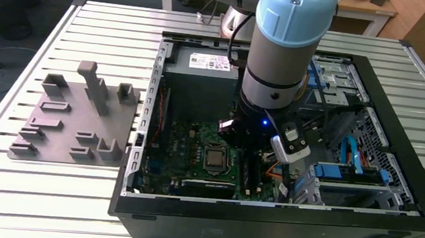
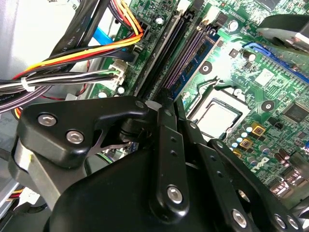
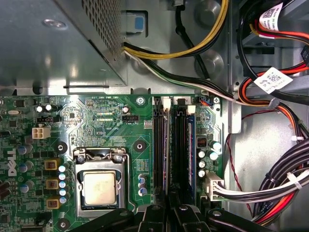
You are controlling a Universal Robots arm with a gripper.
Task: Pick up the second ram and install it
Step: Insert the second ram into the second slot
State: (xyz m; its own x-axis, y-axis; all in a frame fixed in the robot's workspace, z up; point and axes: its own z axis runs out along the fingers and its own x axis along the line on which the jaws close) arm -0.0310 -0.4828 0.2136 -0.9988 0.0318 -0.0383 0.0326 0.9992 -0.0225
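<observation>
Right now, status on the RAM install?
Gripper low over memory slots, inside the case. Two memory sticks upright in slots. Cables beside the slots, not across.

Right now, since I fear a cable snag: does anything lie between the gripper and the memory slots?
No visible cable does. Memory sticks stand in the slots under the gripper; the cables run off to one side.
</observation>
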